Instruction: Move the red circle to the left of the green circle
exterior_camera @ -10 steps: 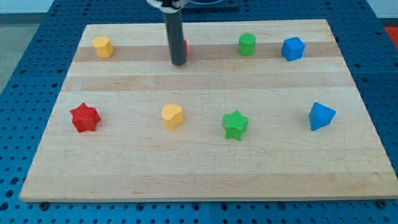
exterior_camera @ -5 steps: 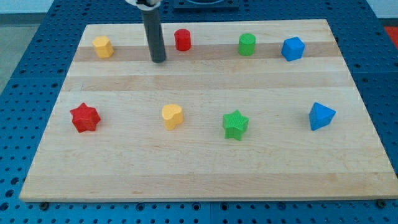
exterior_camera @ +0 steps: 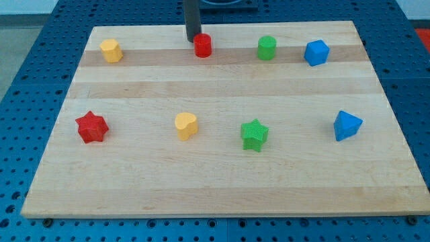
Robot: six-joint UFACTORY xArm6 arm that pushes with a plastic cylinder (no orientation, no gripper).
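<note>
My tip (exterior_camera: 193, 38), no jaws, seemingly touches red circle (exterior_camera: 203, 46), upper-left side

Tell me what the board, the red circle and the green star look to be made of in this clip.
Board: looks like pale wood, matte, with visible grain and lengthwise joined strips. Red circle: probably plastic, a uniform saturated colour with a dull sheen. Green star: likely plastic too, its faces finely ribbed, possibly 3D-printed. My tip sits just at the red circle's upper left.

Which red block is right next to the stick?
The red circle, in the top row. My tip sits just at its upper left, about touching. The red star is far off at the view's left.
</note>
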